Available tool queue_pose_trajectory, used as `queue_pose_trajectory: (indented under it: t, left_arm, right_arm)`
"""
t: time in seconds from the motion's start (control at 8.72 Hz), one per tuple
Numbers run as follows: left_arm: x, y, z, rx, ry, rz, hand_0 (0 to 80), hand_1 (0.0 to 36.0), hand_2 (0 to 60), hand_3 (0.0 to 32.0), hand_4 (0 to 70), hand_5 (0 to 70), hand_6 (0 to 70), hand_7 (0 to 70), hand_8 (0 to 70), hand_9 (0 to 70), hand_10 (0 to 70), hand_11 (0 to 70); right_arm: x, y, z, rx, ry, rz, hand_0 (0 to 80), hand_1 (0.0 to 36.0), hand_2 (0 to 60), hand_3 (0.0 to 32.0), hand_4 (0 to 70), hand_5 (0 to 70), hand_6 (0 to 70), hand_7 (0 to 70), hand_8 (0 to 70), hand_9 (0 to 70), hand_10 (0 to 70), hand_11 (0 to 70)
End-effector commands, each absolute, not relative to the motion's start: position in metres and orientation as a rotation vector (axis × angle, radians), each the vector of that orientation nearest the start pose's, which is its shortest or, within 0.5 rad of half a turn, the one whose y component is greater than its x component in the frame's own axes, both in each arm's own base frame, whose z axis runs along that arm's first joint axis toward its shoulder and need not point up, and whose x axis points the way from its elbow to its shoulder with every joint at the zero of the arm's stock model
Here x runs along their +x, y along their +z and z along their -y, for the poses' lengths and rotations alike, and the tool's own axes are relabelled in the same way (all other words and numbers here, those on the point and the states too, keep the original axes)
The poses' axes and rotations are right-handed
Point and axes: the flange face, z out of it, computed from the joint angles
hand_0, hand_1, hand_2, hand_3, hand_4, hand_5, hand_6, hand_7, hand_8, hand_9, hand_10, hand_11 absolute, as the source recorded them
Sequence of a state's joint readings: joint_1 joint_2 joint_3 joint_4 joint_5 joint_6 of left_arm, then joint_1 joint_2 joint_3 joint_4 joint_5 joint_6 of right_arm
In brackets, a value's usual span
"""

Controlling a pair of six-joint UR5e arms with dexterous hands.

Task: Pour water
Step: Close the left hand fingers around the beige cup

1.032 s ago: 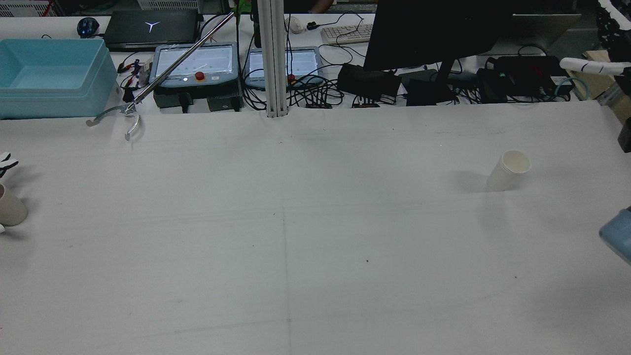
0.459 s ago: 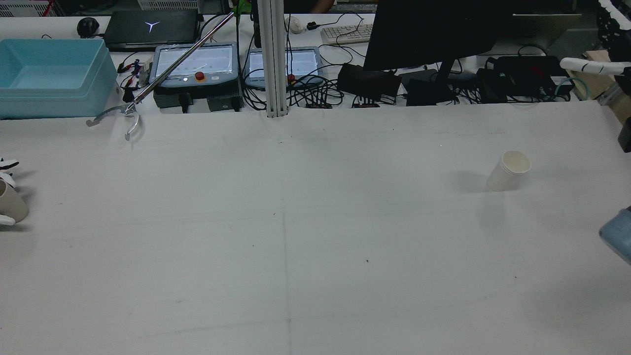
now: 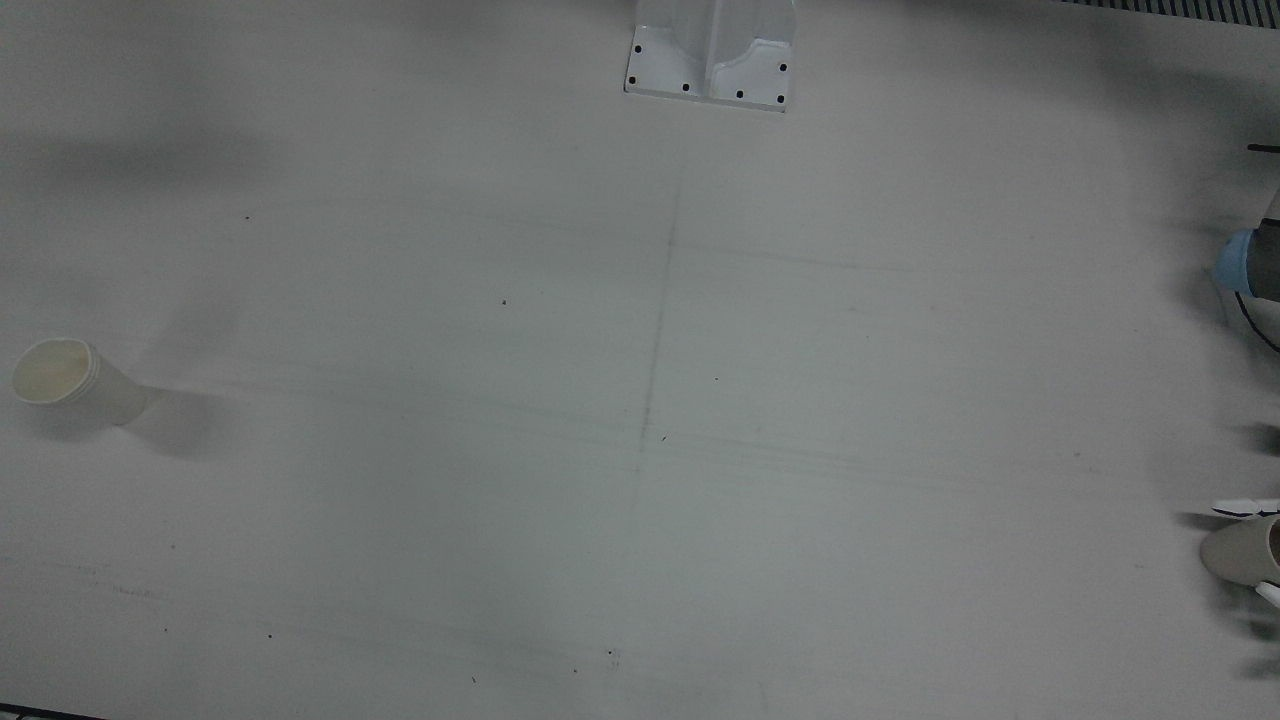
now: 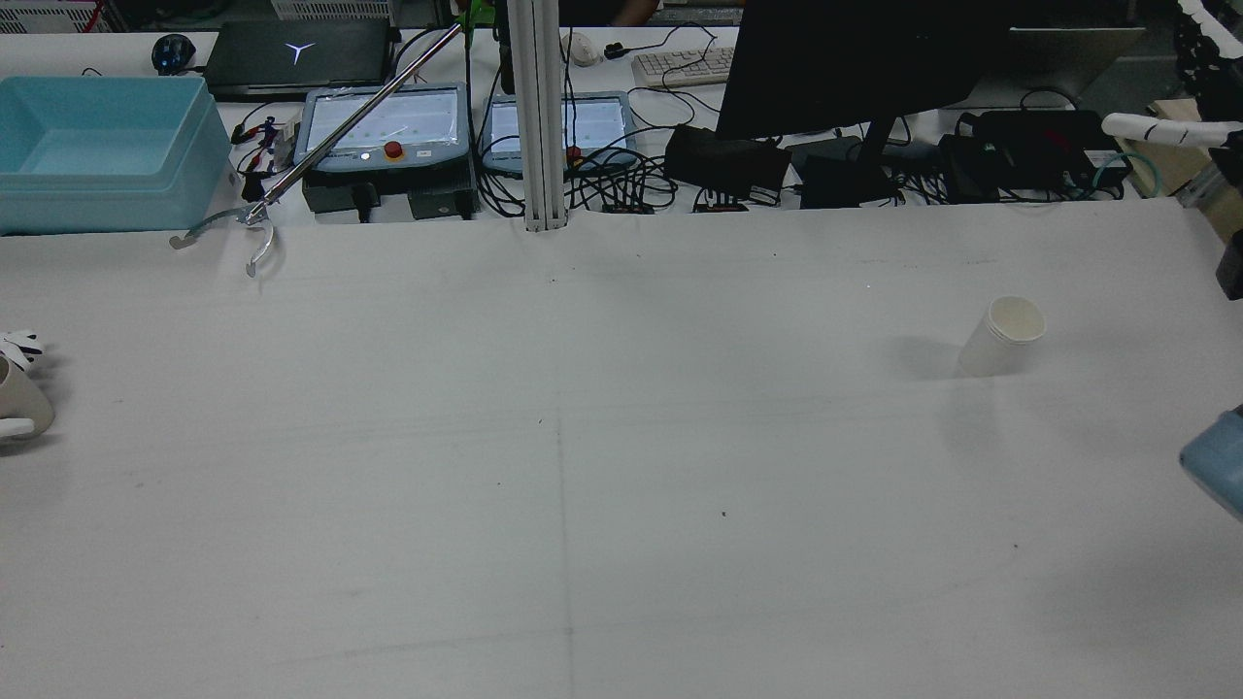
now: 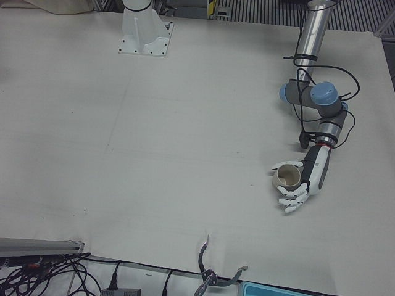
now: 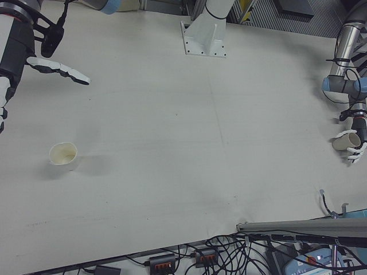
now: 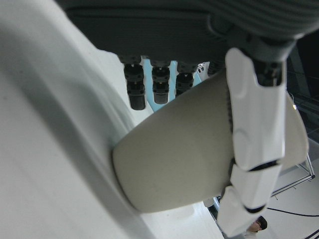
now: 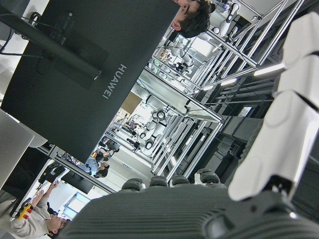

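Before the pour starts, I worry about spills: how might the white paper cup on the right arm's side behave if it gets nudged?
The white paper cup looks thin-walled and empty, so probably very light and apt to slide or tip. It stands alone on the smooth table cover, unsteadied; the right hand is well away. It tapers toward the base, so once over, it would likely roll in a curve.

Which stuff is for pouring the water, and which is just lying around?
For the job:
- beige cup in the left hand
- white paper cup
- right hand, open

Lying about:
- blue bin
- grabber tool
- keyboard
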State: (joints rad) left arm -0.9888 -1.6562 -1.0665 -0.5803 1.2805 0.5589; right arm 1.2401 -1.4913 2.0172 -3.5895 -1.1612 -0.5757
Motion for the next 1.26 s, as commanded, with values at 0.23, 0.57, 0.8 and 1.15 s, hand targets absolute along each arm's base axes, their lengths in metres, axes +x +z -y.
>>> queue_pose_trajectory:
  t: [0.23,0.57,0.8,1.15]
  left_arm:
    - [0.141,0.807,0.513,0.149,-1.71,-2.048,78.4,36.0,60.0,0.0,56.3,70.0,22.9,33.8,15.7,23.1,15.5,26.4]
    - [0.138,0.809,0.511,0.082,-1.771,-2.049,80.0,36.0,60.0,0.0,58.2,70.0,23.6,30.5,15.8,22.1,16.4,28.5]
    - [0.135,0.813,0.506,0.062,-1.788,-2.052,80.0,36.0,60.0,0.0,58.2,70.0,25.0,31.2,16.3,22.7,16.4,28.0]
    - [0.129,0.813,0.505,0.056,-1.8,-2.062,66.9,36.0,60.0,0.0,55.1,70.0,28.8,33.3,18.2,24.9,16.6,27.6]
  right_arm:
    - [0.01,0.477,0.503,-0.777,-2.304,-2.446,46.2,14.5,13.4,0.0,2.4,0.0,0.0,0.0,0.0,1.9,0.0,0.0]
    - [0.011,0.472,0.501,-0.773,-2.288,-2.452,46.1,14.5,13.7,0.0,2.6,0.0,0.0,0.0,0.0,1.9,0.0,0.0]
    - [0.011,0.472,0.501,-0.775,-2.288,-2.453,46.2,14.5,13.4,0.0,2.6,0.0,0.0,0.0,0.0,1.9,0.0,0.0]
    - [0.011,0.473,0.5,-0.772,-2.291,-2.453,46.1,14.3,13.4,0.0,2.7,0.0,0.0,0.0,0.0,2.0,0.0,0.0]
